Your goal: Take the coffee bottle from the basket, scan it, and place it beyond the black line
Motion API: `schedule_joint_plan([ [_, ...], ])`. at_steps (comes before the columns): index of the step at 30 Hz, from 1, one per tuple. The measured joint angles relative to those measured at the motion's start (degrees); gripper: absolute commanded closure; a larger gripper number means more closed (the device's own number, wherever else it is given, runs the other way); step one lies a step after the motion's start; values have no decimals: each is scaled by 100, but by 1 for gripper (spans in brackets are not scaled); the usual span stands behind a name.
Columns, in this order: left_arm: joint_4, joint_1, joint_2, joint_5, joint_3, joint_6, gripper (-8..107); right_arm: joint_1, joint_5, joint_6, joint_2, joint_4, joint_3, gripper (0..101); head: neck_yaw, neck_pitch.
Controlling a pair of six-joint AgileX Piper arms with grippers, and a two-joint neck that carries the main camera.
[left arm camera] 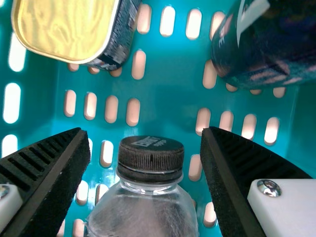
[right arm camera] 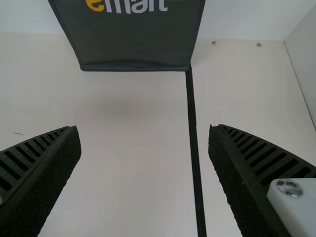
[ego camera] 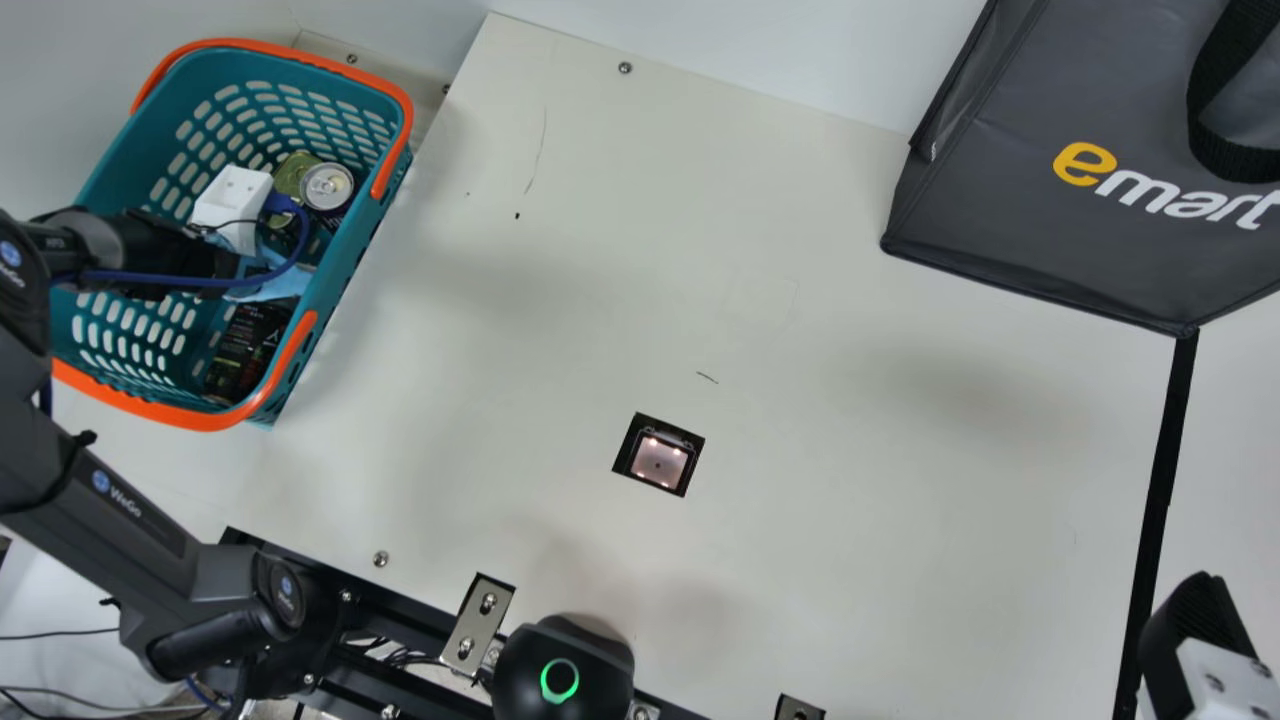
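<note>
Inside the teal basket (ego camera: 340, 270), our left gripper (left arm camera: 144, 130) has its fingers parted on either side of a clear bottle (left arm camera: 148, 212) with a black cap (left arm camera: 150, 157). We take this for the coffee bottle; a gap shows beside the cap on both sides, so nothing is gripped. Also inside the basket, near the bottle, are a gold-topped tin (left arm camera: 66, 27) and a dark container (left arm camera: 266, 47). The scanner (ego camera: 660, 462) is set into the table to the right of the basket, well apart from it; the black line (ego camera: 1163, 470) runs much farther right of the basket. Our right gripper (right arm camera: 143, 127), spread and empty, is also far to the basket's right, by that line.

We judge the grasp is the step at hand. If we close too high, the fingers may catch only the smooth cap, and the bottle could swing or slip. Closing off-centre might tip it against its neighbours. The holed wall could snag a finger or the bottle's base if we lift too little before moving sideways. At the scanner, our own fingers could hide the code.
</note>
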Motion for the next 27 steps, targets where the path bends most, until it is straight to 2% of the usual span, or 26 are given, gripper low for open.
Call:
schedule_joint_plan([
  [10,-34,0,75,20,-39,21,89,0,0,0,0,0,0,10,0,0],
  [20,144,21,-137,192,-75,-212,89,0,0,0,0,0,0,10,0,0],
  [27,344,58,-534,514,-130,-508,89,0,0,0,0,0,0,10,0,0],
])
